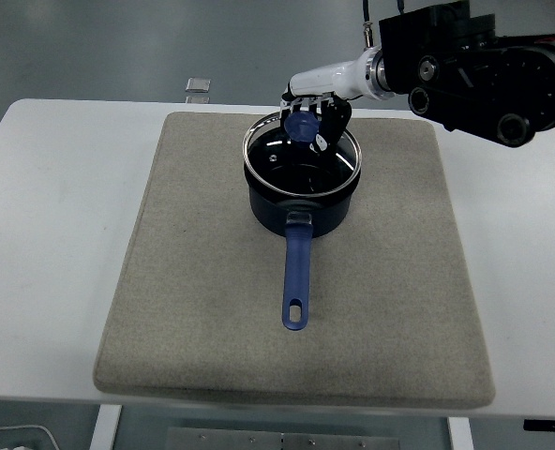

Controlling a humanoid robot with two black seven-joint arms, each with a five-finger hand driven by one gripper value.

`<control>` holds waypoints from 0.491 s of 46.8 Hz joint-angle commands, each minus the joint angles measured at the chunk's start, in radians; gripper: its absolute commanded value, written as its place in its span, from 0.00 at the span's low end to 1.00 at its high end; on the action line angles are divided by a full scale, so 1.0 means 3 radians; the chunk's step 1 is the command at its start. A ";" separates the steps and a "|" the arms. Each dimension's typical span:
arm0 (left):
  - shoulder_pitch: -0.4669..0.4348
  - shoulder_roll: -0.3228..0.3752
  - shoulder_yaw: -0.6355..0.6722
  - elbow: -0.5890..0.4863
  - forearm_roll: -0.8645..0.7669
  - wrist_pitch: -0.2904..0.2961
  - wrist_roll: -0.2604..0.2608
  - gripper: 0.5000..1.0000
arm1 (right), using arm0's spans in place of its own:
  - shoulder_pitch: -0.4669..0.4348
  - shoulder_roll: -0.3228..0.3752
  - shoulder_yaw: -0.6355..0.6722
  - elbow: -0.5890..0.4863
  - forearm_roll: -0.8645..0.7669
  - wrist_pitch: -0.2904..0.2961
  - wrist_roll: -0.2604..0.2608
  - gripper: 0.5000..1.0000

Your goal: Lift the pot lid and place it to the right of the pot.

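Note:
A dark blue pot [301, 208] with a long blue handle [295, 281] pointing toward me stands on the grey mat [202, 309]. Its glass lid [287, 159], rimmed in metal, hangs just above the pot and is tilted. My right hand [313, 122] reaches in from the upper right, fingers curled around the lid's blue knob [301, 126]. The left arm does not show.
The mat covers most of the white table [43, 234], with bare mat to the right of the pot [409, 216]. A small clear object [198, 85] lies at the table's far edge.

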 commanded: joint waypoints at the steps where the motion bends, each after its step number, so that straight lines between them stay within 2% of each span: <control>1: 0.0000 0.0000 0.0000 0.0000 0.0000 0.0000 0.0000 1.00 | 0.0026 -0.0020 -0.0001 0.0000 0.0000 0.0032 0.0000 0.06; 8: 0.0000 0.0000 0.0000 0.0000 0.0000 0.0000 0.0000 1.00 | 0.0057 -0.0051 -0.0016 0.0000 0.0005 0.0068 0.0000 0.02; 18: 0.0000 0.0000 0.0000 0.0000 0.0000 0.0000 0.0000 1.00 | 0.0210 -0.0230 -0.0123 0.0000 0.0011 0.0226 -0.0010 0.00; 23: 0.0000 0.0000 0.0000 0.0000 0.0000 0.0000 0.0000 1.00 | 0.0225 -0.0322 -0.0144 -0.0005 0.0021 0.0236 -0.0015 0.00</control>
